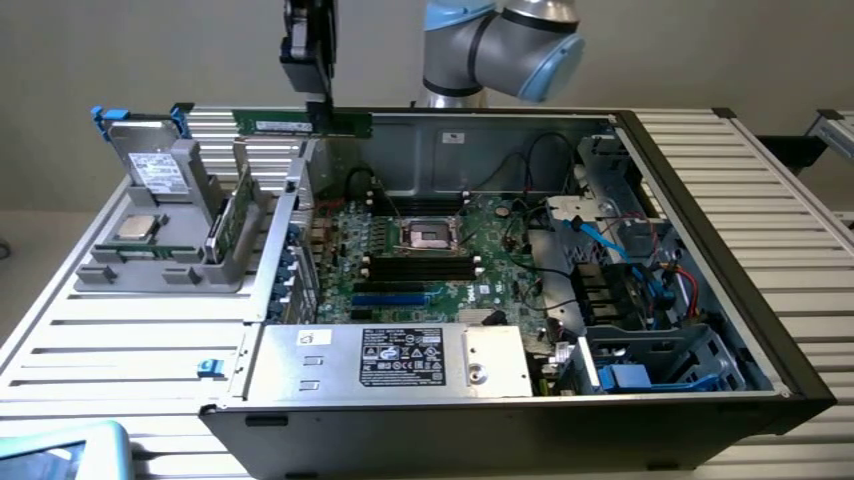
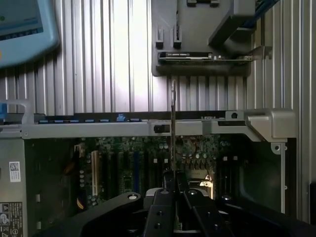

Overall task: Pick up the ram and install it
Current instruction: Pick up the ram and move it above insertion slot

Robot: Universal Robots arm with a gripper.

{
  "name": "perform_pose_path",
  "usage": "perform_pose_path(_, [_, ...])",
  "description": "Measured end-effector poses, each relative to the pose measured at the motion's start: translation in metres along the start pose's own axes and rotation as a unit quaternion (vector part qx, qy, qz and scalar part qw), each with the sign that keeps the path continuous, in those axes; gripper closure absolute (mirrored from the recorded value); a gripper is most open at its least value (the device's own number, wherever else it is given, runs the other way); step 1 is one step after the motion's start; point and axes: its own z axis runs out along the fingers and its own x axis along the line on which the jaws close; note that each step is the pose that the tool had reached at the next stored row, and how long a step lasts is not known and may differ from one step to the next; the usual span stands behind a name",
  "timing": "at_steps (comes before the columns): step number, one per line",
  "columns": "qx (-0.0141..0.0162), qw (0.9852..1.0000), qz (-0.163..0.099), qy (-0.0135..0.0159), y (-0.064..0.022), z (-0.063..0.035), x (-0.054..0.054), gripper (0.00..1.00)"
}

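The ram is a thin green stick held level in the air above the back left corner of the open computer case. My gripper is shut on it from above, gripping near its middle. In the wrist view the ram appears edge-on as a thin line running out from between my fingertips, over the case's edge rail. The green motherboard lies inside the case, with black memory slots below the processor socket.
A grey parts holder stands on the slatted table at the exterior view's left, carrying a silver processor chip and an upright green card. The power supply fills the case's front left part. A pale blue device lies nearby.
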Motion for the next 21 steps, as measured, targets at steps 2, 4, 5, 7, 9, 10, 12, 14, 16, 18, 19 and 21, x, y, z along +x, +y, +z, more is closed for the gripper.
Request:
perform_pose_path(2, [0.0,1.0,0.0,0.0,-0.0089,-0.0005,0.0,0.87])
perform_pose_path(4, [0.0001,1.0,0.0,-0.0001,-0.0182,-0.0009,-0.001,0.87])
perform_pose_path(5, [0.0,1.0,0.0,-0.0001,-0.0227,-0.0012,-0.001,0.87])
perform_pose_path(7, [0.0,1.0,0.0,-0.0001,-0.0317,-0.0016,-0.001,0.87])
perform_pose_path(9, [0.0002,1.0,0.0,-0.0002,-0.041,-0.0019,-0.001,0.87])
perform_pose_path(10, [0.0004,1.0,0.0,-0.0002,-0.0454,-0.002,-0.001,0.87])
perform_pose_path(12, [0.001,1.0,0.0,-0.0001,-0.0545,-0.0022,-0.001,0.87])
perform_pose_path(14, [0.0021,1.0,0.0,-0.0002,-0.0632,-0.0022,-0.002,0.87])
perform_pose_path(16, [0.0037,1.0,0.0,-0.0003,-0.0717,-0.0021,-0.002,0.87])
perform_pose_path(18, [0.0053,1.0,0.0,-0.0003,-0.0799,-0.0018,-0.003,0.87])
perform_pose_path(19, [0.0063,1.0,0.0,-0.0003,-0.0831,-0.0015,-0.004,0.87])
perform_pose_path(21, [0.0085,1.0,0.0,-0.0004,-0.0888,-0.0006,-0.006,0.87])
